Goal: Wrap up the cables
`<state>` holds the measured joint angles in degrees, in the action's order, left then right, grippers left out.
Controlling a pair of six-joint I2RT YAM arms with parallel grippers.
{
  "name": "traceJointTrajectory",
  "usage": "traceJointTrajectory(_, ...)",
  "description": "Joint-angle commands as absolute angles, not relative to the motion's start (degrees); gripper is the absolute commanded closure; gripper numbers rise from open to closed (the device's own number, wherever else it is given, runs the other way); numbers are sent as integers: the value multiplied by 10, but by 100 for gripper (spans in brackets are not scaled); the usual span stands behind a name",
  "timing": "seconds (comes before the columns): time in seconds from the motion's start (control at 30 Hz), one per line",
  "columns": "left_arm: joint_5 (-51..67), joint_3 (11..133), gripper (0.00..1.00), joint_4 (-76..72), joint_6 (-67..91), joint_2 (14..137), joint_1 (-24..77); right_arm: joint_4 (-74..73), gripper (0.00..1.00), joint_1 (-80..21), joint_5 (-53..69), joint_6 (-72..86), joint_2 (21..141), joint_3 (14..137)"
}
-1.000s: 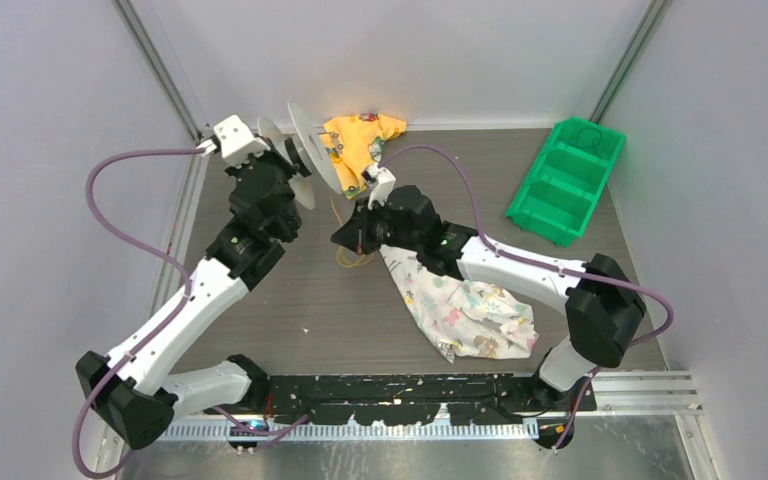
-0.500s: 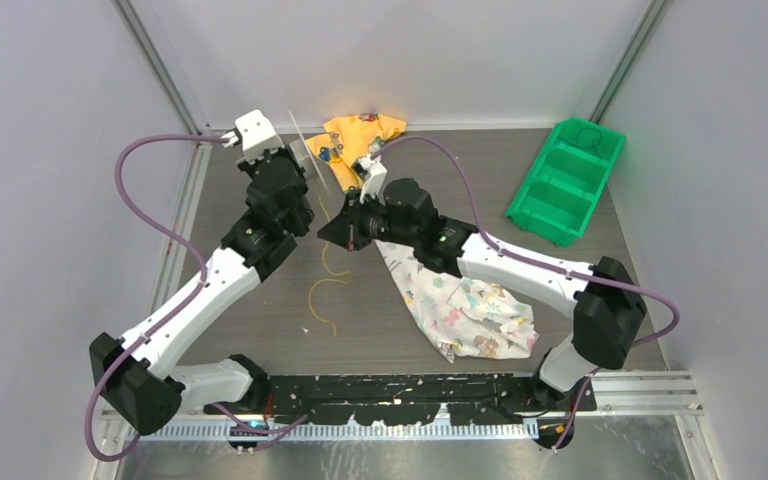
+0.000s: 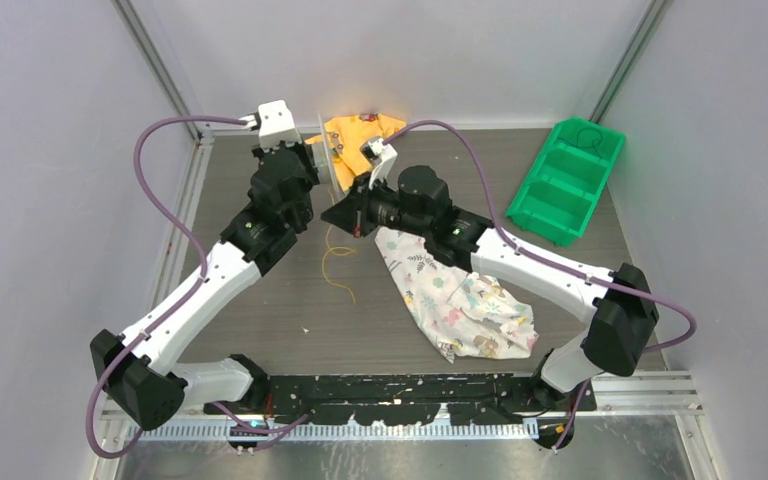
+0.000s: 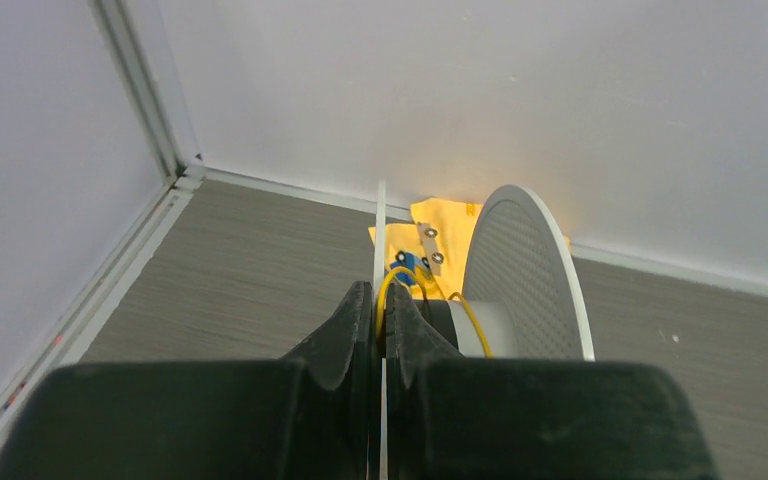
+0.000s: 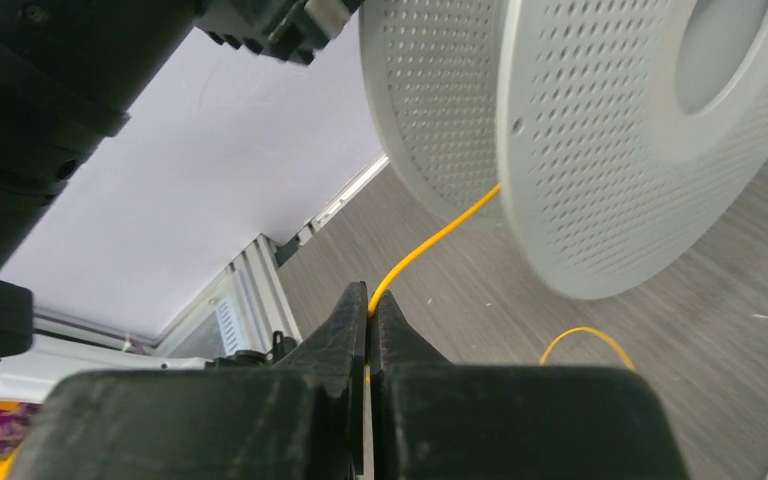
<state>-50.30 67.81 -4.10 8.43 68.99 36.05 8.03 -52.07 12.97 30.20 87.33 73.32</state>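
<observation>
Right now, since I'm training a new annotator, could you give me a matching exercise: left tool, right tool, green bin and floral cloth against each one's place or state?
1 left tool
2 right tool
3 green bin
4 floral cloth

a lying crumpled, in no grip
b shut on the spool, on its thin rim
c at the far right
d shut on the yellow cord

Pairs: 1-b, 2-d, 3-c, 4-a

Cable [image 5: 430, 243]: yellow-orange. Spool [image 5: 600, 130]: white, dotted w/ perforations. Bin [image 3: 564, 180], table's far-right corner: green. Yellow cloth [image 3: 360, 140], back edge: small multicol. print. White cloth [image 3: 460, 305]: pastel floral print. Table [image 3: 290, 320]: grey-brown wood grain. Arms [image 3: 210, 290]: white + black; hoses [image 3: 200, 119] purple.
</observation>
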Motion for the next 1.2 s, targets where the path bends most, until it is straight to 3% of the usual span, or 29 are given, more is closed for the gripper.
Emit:
traceJointTrajectory(0.0,-396,736,100,-17,56,692,362,57,99,-499,124,242,835,777)
traceJointTrajectory(0.23,-269,733,100,9,45,700,362,37,99,-449,171,223,820,793)
traceJointTrajectory(0.77,-99,756,100,52,-41,691,363,5,92,-400,186,183,816,801)
traceJointTrajectory(1.17,56,760,100,95,-73,656,355,15,82,-334,185,208,811,788)
